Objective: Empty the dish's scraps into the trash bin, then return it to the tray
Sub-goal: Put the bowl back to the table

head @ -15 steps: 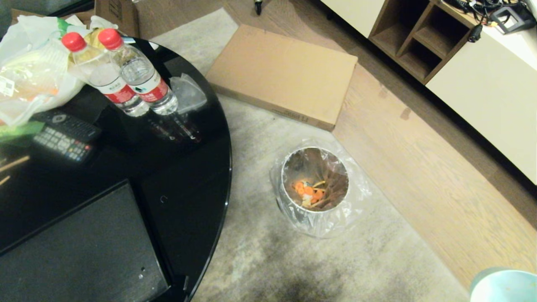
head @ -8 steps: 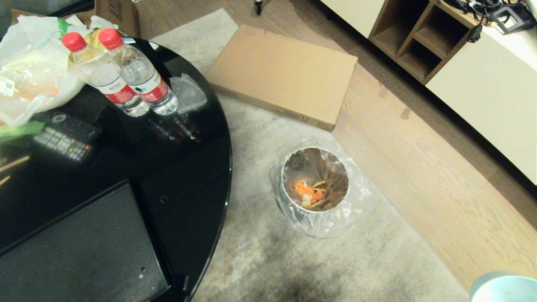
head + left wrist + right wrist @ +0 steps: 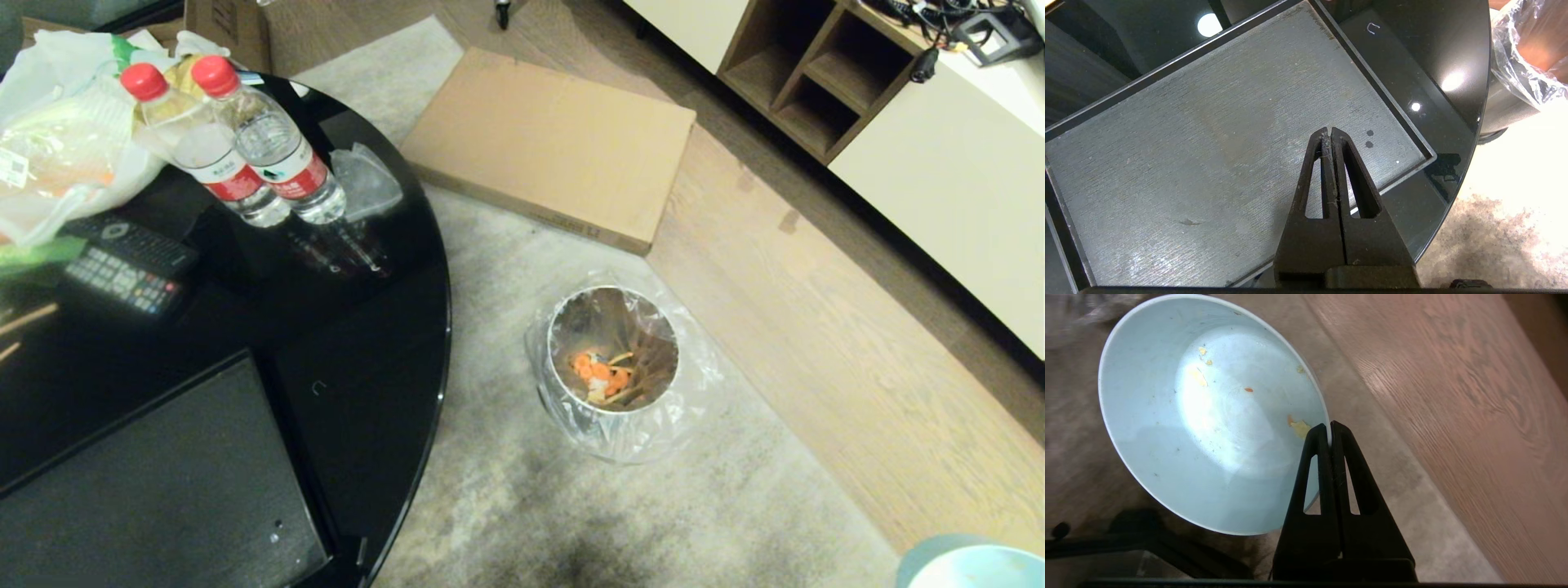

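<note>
My right gripper (image 3: 1329, 426) is shut on the rim of the dish (image 3: 1208, 416), a pale bluish-white bowl held over the carpet; only a few tiny crumbs stick inside it. In the head view the dish (image 3: 971, 567) peeks in at the bottom right corner. The scraps (image 3: 602, 376), orange and pale pieces, lie inside the trash bin (image 3: 614, 359), a shiny metal cylinder lined with clear plastic, standing on the carpet right of the table. The black tray (image 3: 155, 490) sits bare on the table's near part. My left gripper (image 3: 1327, 131) hangs shut and empty over the tray (image 3: 1208, 143).
On the round black table (image 3: 367, 343) stand two water bottles (image 3: 245, 147), a plastic bag (image 3: 65, 139) and remote controls (image 3: 122, 265) at the far left. A flat cardboard box (image 3: 555, 143) lies on the floor beyond the bin. A white cabinet (image 3: 939, 155) runs along the right.
The dish at the bottom right corner of the head view has dropped a little lower and shifted slightly left. The bin, the tray and the left gripper have not moved.
</note>
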Available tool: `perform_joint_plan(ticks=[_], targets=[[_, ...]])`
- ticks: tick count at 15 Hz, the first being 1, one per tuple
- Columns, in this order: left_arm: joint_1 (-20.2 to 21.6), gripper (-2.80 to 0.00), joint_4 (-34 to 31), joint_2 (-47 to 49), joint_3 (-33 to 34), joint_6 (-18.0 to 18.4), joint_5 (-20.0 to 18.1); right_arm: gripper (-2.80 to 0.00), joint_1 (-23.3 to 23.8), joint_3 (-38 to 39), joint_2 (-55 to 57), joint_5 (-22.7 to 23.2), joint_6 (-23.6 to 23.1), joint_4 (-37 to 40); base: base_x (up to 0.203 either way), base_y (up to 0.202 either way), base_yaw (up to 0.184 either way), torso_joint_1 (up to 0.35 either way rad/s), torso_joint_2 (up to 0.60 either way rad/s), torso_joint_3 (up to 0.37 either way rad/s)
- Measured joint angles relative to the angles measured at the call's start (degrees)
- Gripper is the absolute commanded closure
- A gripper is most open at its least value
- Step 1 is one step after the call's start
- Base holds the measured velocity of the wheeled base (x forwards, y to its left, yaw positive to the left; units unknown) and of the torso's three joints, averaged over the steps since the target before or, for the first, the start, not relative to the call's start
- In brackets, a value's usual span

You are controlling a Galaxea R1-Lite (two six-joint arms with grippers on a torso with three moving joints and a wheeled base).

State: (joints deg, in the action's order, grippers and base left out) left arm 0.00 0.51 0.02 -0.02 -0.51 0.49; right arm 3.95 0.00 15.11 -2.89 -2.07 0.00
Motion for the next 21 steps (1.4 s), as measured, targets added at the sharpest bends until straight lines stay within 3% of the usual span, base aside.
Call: perform_joint_plan(ticks=[3, 8, 21], targets=[[0.00, 0.00, 0.00, 0.00, 0.02, 0.02, 0.00, 0.00, -2.94, 0.00, -4.54, 0.02, 0.28, -0.02, 0.000, 0.000, 0.000, 0.000, 0.00, 0.000], [0.00, 0.00, 0.00, 0.00, 0.02, 0.02, 0.00, 0.00, -3.66, 0.00, -13.32, 2.04, 0.16, -0.11, 0.000, 0.000, 0.000, 0.000, 0.00, 0.000], [0.00, 0.00, 0.00, 0.00, 0.02, 0.01, 0.02, 0.00, -3.71, 0.00, -15.22, 2.10, 0.10, -0.18, 0.000, 0.000, 0.000, 0.000, 0.00, 0.000]])
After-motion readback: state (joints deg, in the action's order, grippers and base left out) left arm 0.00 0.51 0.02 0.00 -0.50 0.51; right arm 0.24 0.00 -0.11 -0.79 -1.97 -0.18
